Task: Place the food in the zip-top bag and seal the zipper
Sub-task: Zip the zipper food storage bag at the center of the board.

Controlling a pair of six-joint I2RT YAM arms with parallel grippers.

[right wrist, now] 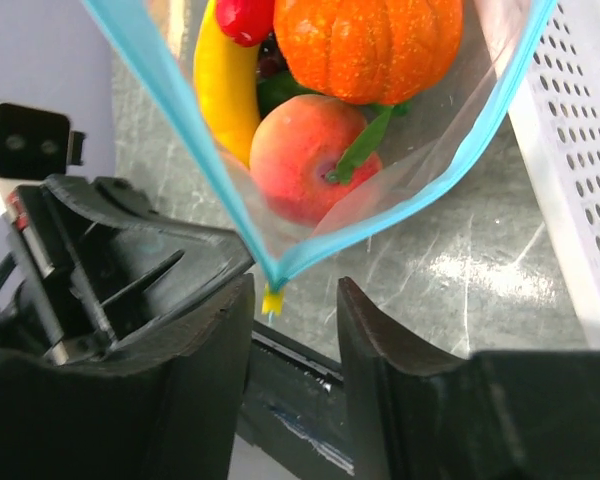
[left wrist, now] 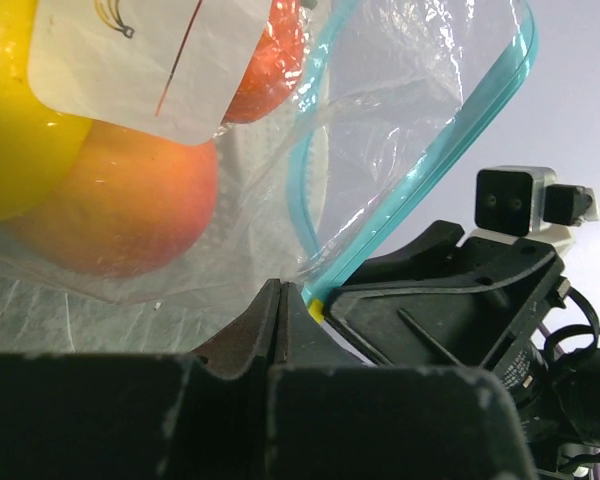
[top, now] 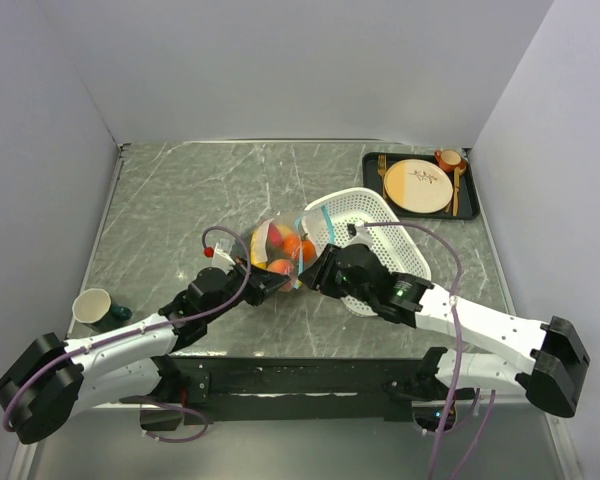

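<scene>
pinching the zipper (left wrist: 380,228) end, your left gripper (left wrist: 280,298) is clenched; your right gripper (right wrist: 295,300) is released, jaws astride that corner. the food (right wrist: 315,160) sits in the bag (top: 278,248), 9 o'clock of the basket (top: 385,225).

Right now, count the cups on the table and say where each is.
2. A cream cup stands near the left edge of the table; an orange cup sits on the black tray, far right. The basket could hide more.
</scene>
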